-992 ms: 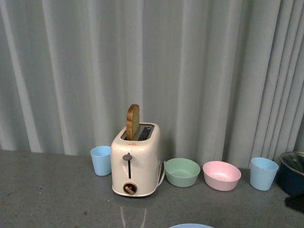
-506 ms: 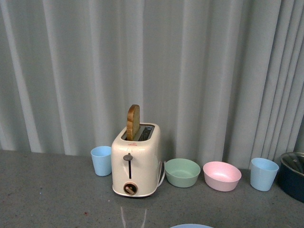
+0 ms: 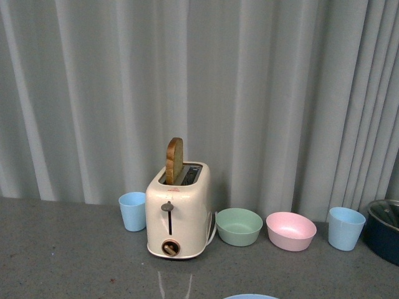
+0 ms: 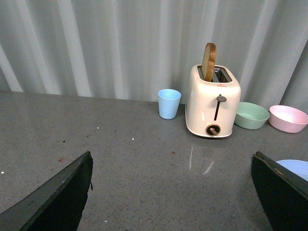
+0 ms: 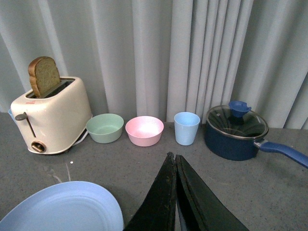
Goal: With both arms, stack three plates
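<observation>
Only one plate shows, a light blue plate (image 5: 62, 208) lying flat on the grey table in front of the toaster. Its far rim (image 3: 251, 296) just peeks in at the bottom edge of the front view, and its edge (image 4: 294, 168) shows beside one finger in the left wrist view. My right gripper (image 5: 172, 157) is shut with nothing in it, just right of the plate and apart from it. My left gripper (image 4: 171, 192) is open wide over bare table, to the left of the plate. Neither gripper appears in the front view.
Along the curtain stand a light blue cup (image 3: 132, 210), a cream toaster (image 3: 177, 215) with a bread slice (image 3: 174, 159), a green bowl (image 3: 239, 225), a pink bowl (image 3: 291, 230), another blue cup (image 3: 346, 228) and a dark blue lidded pot (image 5: 236, 132).
A dark part of the right arm that showed at the lower right of the front view one second ago has left that view. Nothing on the table has moved.
</observation>
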